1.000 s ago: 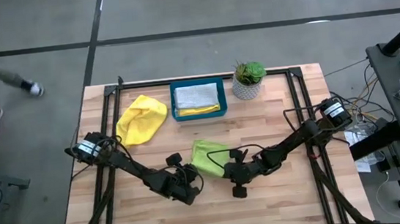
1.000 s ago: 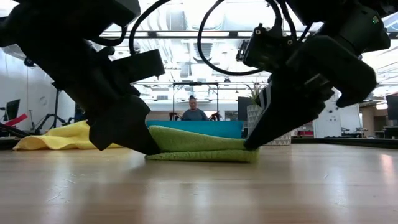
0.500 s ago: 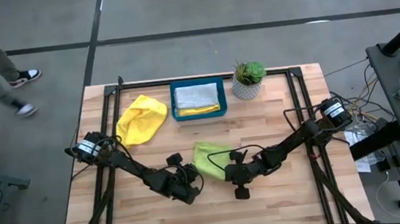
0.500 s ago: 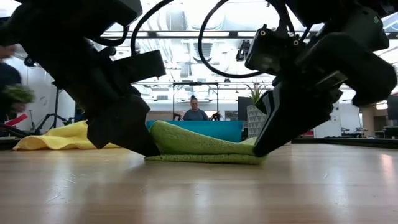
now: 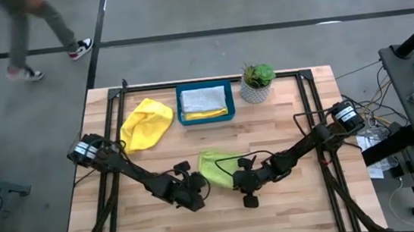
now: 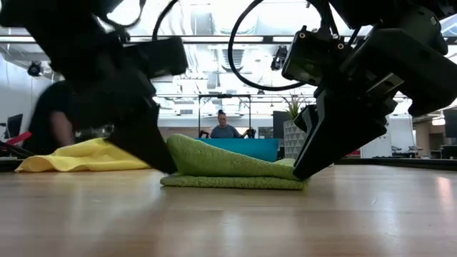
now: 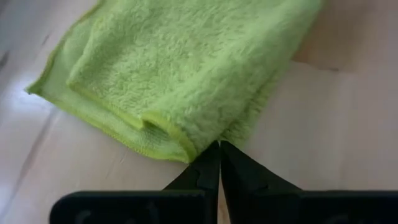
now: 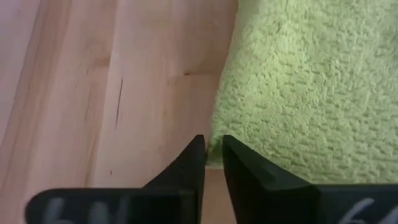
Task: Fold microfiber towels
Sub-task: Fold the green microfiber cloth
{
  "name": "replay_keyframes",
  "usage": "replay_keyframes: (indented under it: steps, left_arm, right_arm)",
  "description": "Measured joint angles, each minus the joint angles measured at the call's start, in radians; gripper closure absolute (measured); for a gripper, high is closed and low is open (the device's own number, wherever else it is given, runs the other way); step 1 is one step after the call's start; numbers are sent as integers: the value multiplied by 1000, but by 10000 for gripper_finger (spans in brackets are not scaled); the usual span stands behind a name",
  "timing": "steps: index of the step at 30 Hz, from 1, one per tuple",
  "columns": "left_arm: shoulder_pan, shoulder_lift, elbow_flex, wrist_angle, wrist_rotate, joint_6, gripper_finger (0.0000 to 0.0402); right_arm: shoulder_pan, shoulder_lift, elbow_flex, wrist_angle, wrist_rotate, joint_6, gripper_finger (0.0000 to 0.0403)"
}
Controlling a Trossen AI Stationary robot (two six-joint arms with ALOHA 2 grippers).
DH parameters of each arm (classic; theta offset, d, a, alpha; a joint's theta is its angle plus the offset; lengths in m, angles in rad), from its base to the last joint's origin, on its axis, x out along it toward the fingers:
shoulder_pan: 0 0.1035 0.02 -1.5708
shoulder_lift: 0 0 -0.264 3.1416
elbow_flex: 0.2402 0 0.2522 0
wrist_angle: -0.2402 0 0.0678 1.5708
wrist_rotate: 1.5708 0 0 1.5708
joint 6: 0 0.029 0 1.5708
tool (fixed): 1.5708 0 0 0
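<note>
Two dark jointed arms, black looping cables, silver-capped base motors; each claw ended in two tapered black fingers.

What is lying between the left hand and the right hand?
The folded lime green towel lies between the left hand and right hand, in the high view.

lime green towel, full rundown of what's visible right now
The lime green towel is a fluffy microfiber cloth with a stitched hem, folded over into layers; its top layer humps up in the low view. It lies on the wooden table, in front of the teal tray. The left gripper is shut, its tips touching a folded corner. The right gripper sits at the opposite edge with its fingers slightly apart, the hem between the tips; whether it grips is unclear.
</note>
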Motion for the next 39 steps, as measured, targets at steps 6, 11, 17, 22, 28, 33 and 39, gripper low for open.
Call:
replay_keyframes:
  steps: [6,11,17,22,28,33,39]
  left_arm:
    - [0,-65,0,-49,108,76,402]
    - [-1,-136,0,-83,180,84,402]
    - [2,-131,-8,0,11,174,402]
    - [10,-66,-9,48,-1,207,402]
    - [9,5,-9,67,17,181,402]
    - [14,17,-9,70,33,181,402]
    - [21,17,-8,75,39,181,402]
  right_arm:
    - [0,-15,0,5,2,0,310]
    - [0,-70,0,-23,-3,0,286]
    - [-34,-148,0,-44,6,-41,301]
    - [-119,-131,0,40,66,-112,361]
    - [-229,-26,0,253,81,-180,391]
    - [-307,34,0,363,22,-209,390]
    - [-374,86,54,363,-142,-212,347]
